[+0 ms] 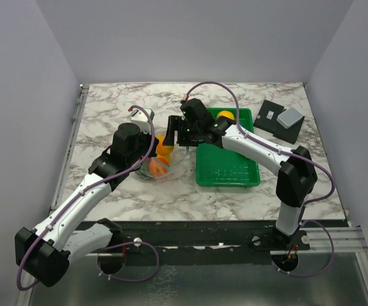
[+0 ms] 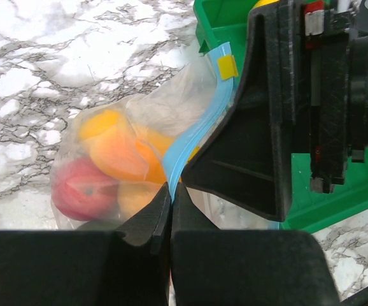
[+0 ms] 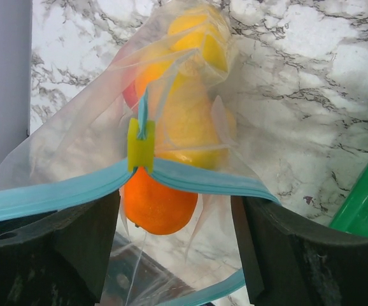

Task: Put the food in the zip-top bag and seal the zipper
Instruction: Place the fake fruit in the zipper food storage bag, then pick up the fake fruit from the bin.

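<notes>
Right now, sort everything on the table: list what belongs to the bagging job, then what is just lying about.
Job in hand:
- zip-top bag
- its blue zipper
- orange-yellow fruits and a red fruit inside it
- yellow fruit waiting in the green tray

Lying about:
- the green tray itself
- dark square plate with a grey block, far right

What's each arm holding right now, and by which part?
The left gripper pinches the zip-top bag by its blue zipper; the right gripper is open, holding nothing.

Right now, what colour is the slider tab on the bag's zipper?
The slider tab is yellow; the right wrist view shows it best.
</notes>
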You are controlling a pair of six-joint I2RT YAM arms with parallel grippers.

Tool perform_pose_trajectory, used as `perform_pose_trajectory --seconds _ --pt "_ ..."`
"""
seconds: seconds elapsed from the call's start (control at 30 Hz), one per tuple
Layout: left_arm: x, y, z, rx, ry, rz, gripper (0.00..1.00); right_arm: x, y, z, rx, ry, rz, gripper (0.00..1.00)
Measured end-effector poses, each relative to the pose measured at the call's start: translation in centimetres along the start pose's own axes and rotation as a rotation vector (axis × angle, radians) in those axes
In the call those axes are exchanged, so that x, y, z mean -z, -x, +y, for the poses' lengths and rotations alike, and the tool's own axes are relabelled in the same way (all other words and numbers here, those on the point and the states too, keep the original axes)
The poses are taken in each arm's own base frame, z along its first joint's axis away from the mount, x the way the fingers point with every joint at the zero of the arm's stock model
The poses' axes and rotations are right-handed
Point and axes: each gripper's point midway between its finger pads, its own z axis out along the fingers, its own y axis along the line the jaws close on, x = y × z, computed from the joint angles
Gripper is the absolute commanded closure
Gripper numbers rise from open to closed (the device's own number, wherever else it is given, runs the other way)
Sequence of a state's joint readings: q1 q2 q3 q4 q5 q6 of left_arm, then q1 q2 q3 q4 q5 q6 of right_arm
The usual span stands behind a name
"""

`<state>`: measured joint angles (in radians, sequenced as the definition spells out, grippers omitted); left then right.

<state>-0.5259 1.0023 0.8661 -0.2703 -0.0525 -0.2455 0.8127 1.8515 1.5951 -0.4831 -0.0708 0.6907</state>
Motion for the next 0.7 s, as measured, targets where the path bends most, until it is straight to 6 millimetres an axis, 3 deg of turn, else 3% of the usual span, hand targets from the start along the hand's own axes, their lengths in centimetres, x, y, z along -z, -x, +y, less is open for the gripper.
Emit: perform_pose_trajectory --seconds 0.17,0.43,0.7 --pt "0.0 0.0 0.0 0.000 0.000 0.000 0.99 1.9 0.5 0.5 0.030 0.020 -0.026 0.25" --pt "0.0 0.0 0.0 0.000 0.001 0.000 1.00 6.7 2.5 0.9 0.100 0.020 -0.119 0.28" --pt "0.0 0.0 0.0 0.000 0.001 0.001 1.00 8.8 3.1 -1.8 0.145 -0.083 -0.163 0.28"
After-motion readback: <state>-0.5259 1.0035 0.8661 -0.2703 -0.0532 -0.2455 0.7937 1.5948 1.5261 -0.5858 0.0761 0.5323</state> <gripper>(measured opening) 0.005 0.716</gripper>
